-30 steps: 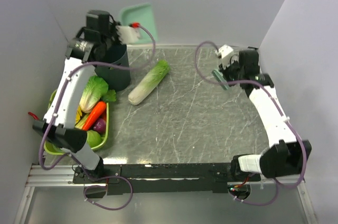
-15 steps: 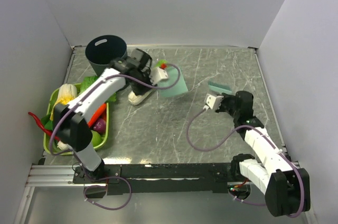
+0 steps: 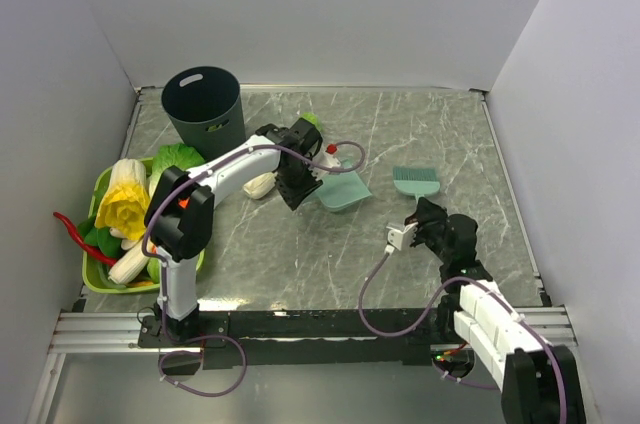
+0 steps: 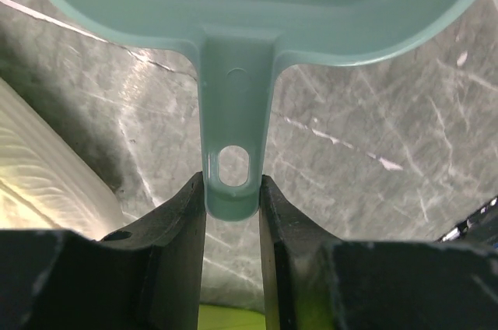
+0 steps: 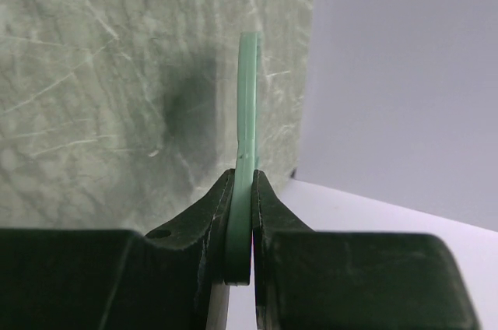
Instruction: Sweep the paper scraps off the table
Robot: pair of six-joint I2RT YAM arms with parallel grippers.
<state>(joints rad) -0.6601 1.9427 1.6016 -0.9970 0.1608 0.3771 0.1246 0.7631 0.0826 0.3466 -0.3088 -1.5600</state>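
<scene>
Nearest me, on the right side of the table, the right gripper is fully closed on the handle of the teal hand brush; from the wrist I see the brush edge-on, a thin green strip pinched between both fingers; from above, its comb-shaped head points away from the gripper over the bare stone.

Further in, near the middle, the left gripper has its jaws partly closed, one on each side of the teal dustpan's handle, gripping it just by the hanging hole; the pan sits open side up, and I cannot tell whether it rests on the table or hangs just above it.

The table itself is grey marble with white veins and a metal rim; I cannot pick out the paper scraps in any view, so I cannot say where they lie.

Just beside the left arm, a long pale-green cabbage lies partly hidden behind it; at the left edge a lime-green tray holds mixed vegetables; beyond it, at the far left corner, a dark round bin stands upright.
</scene>
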